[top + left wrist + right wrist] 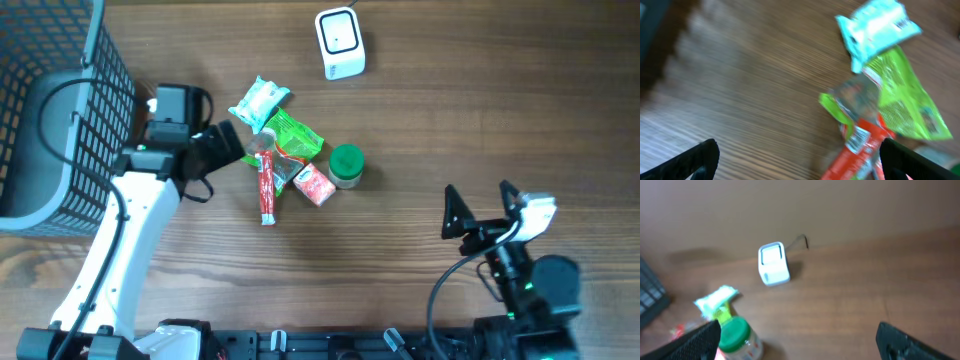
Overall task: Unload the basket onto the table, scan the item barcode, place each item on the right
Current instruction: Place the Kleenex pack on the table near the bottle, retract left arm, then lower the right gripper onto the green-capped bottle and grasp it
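Red stick packet point(266, 188), on the counter point(430, 110), long axis running near-to-far: lies just right of the left gripper point(232, 148), jaws spread and empty, probably the nearer pick; right gripper point(480, 208), likewise spread, well apart; scanner point(339, 43) beyond.

— Anything legible on your feeds?
— No. I see a white label point(858, 138) on the red packet point(852, 162) and print on the green pouch point(900, 100), all too blurred to read.
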### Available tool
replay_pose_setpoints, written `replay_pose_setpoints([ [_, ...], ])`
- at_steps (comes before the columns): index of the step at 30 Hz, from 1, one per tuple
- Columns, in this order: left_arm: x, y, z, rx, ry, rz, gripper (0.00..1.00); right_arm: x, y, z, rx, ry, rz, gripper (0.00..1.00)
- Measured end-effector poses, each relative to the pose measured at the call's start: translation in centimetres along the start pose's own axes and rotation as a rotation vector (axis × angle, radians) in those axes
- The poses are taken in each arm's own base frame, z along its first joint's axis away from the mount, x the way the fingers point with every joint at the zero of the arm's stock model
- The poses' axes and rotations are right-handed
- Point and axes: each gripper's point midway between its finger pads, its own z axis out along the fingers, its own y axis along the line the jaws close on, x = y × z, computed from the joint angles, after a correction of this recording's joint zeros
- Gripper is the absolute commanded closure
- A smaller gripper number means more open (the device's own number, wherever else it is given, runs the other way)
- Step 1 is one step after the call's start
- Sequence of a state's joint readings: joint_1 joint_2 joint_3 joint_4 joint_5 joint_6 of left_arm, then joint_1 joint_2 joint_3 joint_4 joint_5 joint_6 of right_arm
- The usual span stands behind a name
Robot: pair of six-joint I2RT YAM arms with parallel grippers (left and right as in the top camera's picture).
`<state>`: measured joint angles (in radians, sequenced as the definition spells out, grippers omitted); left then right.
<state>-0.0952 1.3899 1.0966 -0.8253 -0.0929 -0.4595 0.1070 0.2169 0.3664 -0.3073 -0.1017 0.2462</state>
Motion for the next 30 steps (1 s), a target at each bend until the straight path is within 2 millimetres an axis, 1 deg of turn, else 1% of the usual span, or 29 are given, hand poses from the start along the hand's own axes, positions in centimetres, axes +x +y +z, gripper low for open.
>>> replay_pose_setpoints([
  [2, -0.7, 1.5, 0.1, -0.027, -0.009, -0.045, 0.0, -2.2, 0.8, -0.4, 0.01, 0.101, 0.01, 0.0],
  [4, -1.2, 2.9, 0.1, -0.052, -0.016, -0.084, 0.0, -4.0, 1.7, -0.2, 0.014, 0.223, 0.005, 0.0],
  [5, -1.4, 3.1, 0.1, -0.056, -0.018, -0.094, 0.0, -4.5, 2.0, 0.0, 0.02, 0.293, 0.006, 0.0],
  [6, -1.4, 3.2, 0.1, -0.058, -0.021, -0.096, 0.0, -4.9, 2.2, 0.3, 0.038, 0.407, 0.015, 0.0],
  [7, -1.4, 3.2, 0.1, -0.059, -0.02, -0.096, 0.0, -4.8, 2.2, 0.4, 0.051, 0.483, 0.023, 0.0],
  [8, -1.4, 3.2, 0.1, -0.058, -0.018, -0.096, 0.0, -5.0, 2.3, 0.7, 0.067, 0.569, 0.035, 0.0],
  [9, -1.4, 3.2, 0.1, -0.059, -0.02, -0.096, 0.0, -5.6, 2.5, 1.4, 0.071, 0.612, 0.041, 0.0],
  [10, -1.4, 3.2, 0.1, -0.06, -0.019, -0.097, 0.0, -6.9, 2.9, 3.5, 0.062, 0.642, 0.049, 0.0],
  [11, -1.4, 3.2, 0.1, -0.058, -0.02, -0.097, 0.0, -7.1, 3.4, 4.2, 0.035, 0.684, 0.057, 0.13],
  [12, -1.4, 3.2, 0.1, -0.059, -0.02, -0.097, 0.0, -7.8, 4.4, 5.7, -0.025, 0.692, 0.062, 0.19],
  [13, -1.4, 3.2, 0.1, -0.059, -0.02, -0.096, 0.0, -7.9, 5.4, 7.0, -0.09, 0.703, 0.073, 0.21],
  [14, -1.4, 3.2, 0.1, -0.059, -0.019, -0.096, 0.0, -7.3, 6.1, 7.8, -0.14, 0.74, 0.093, 0.2],
  [16, -1.4, 3.2, 0.1, -0.059, -0.019, -0.096, 0.0, -5.0, 6.6, 8.4, -0.161, 0.838, 0.12, 0.2],
  [17, -1.4, 3.2, 0.1, -0.059, -0.019, -0.096, 0.0, -3.5, 6.9, 8.8, -0.163, 0.898, 0.119, 0.2],
  [19, -1.4, 3.2, 0.1, -0.059, -0.019, -0.096, 0.0, -0.1, 8.3, 9.7, -0.173, 1.018, 0.081, 0.18],
  [20, -1.4, 3.2, 0.1, -0.059, -0.019, -0.096, 0.0, 2.4, 9.4, 10.3, -0.173, 1.093, 0.036, 0.17],
  [22, -1.4, 3.2, 0.1, -0.059, -0.019, -0.097, 0.0, 5.5, 10.5, 11.0, -0.162, 1.17, -0.039, 0.16],
  [23, -1.4, 3.2, 0.1, -0.059, -0.019, -0.096, 0.0, 6.6, 10.9, 11.3, -0.158, 1.196, -0.062, 0.15],
  [25, -1.4, 3.2, 0.1, -0.059, -0.019, -0.096, 0.0, 10.1, 11.9, 12.6, -0.148, 1.248, -0.14, 0.14],
  [27, -1.4, 3.2, 0.1, -0.059, -0.019, -0.096, 0.0, 12.2, 12.0, 13.7, -0.127, 1.267, -0.186, 0.13],
  [30, -1.4, 3.2, 0.1, -0.059, -0.019, -0.097, 0.0, 14.1, 11.6, 15.0, -0.103, 1.277, -0.214, 0.13],
])
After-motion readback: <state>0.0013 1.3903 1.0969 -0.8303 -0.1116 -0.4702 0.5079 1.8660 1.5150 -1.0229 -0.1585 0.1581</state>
